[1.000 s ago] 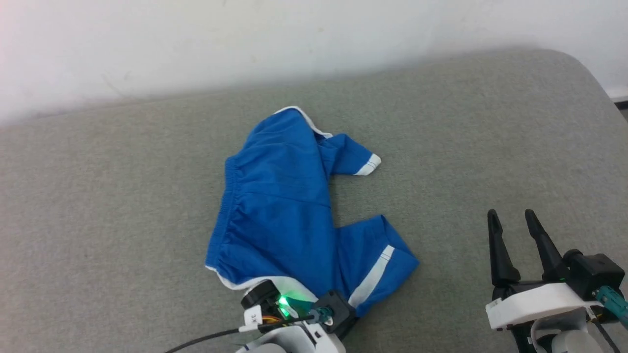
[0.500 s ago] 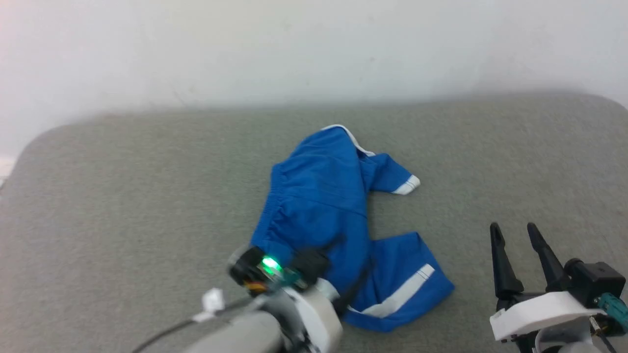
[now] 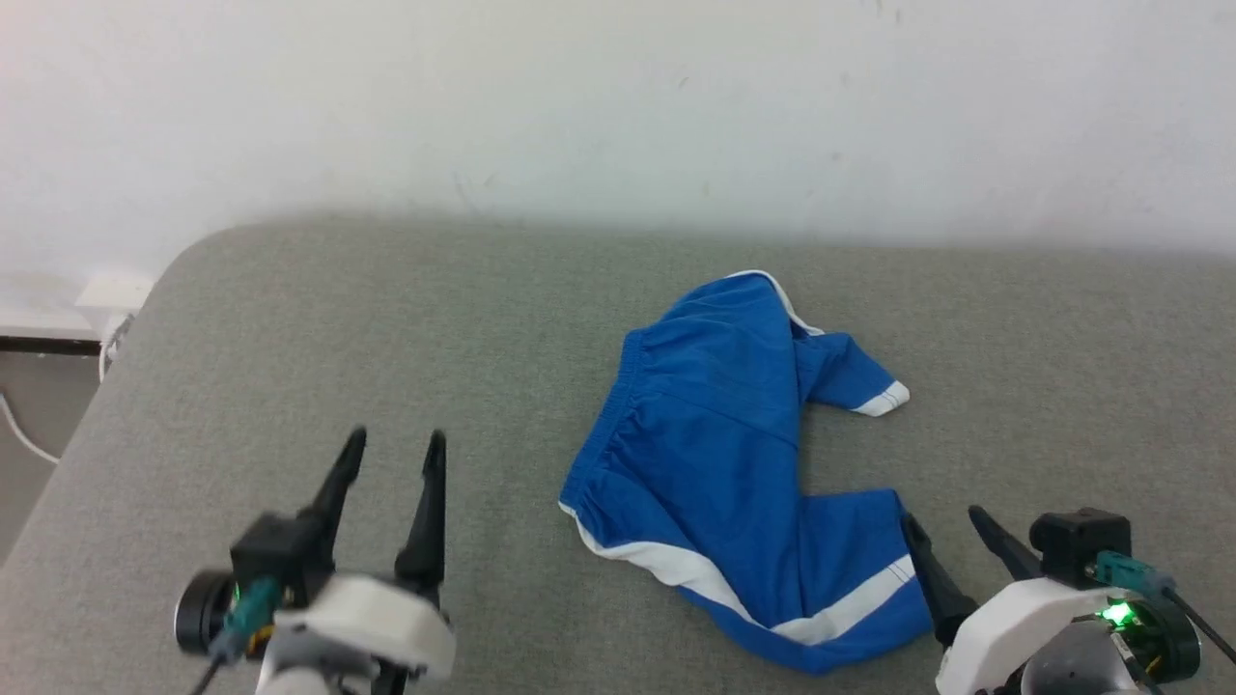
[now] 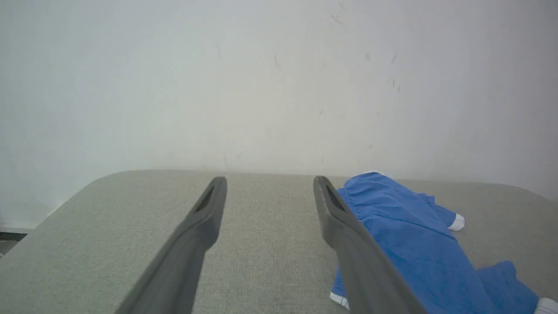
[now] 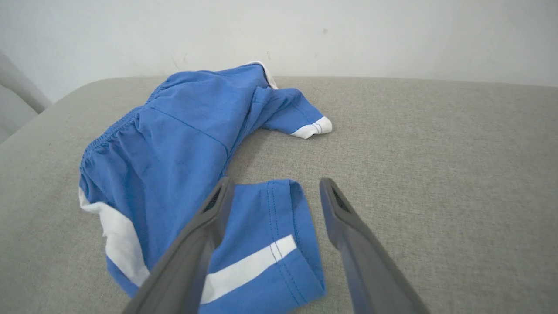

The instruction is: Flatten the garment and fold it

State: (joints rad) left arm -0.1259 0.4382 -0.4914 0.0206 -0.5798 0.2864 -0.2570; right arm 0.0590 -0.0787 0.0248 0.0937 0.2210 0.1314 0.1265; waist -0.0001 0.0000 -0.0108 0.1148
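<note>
The garment point(image 3: 724, 454), bright blue shorts with white stripes, lies rumpled on the grey cushioned surface point(image 3: 386, 328), its gathered waistband toward the left and one leg folded over at the back. My left gripper point(image 3: 391, 446) stands open at the lower left, well apart from the cloth, with nothing between its fingers. My right gripper point(image 3: 951, 521) is open at the lower right, its fingers over the hem of the near leg. In the right wrist view the garment point(image 5: 187, 135) lies ahead, and the near leg's hem sits between that gripper's point(image 5: 274, 183) fingers. In the left wrist view the garment point(image 4: 414, 235) lies right of the gripper point(image 4: 270, 179).
A white wall point(image 3: 618, 106) rises behind the cushioned surface. At the far left, past the surface's rounded edge, a wall socket point(image 3: 108, 290) and a white cable point(image 3: 19, 425) show.
My left gripper has let go of the garment's near edge, opened and drawn back to the left. The head camera has turned left, shifting the whole picture rightward.
</note>
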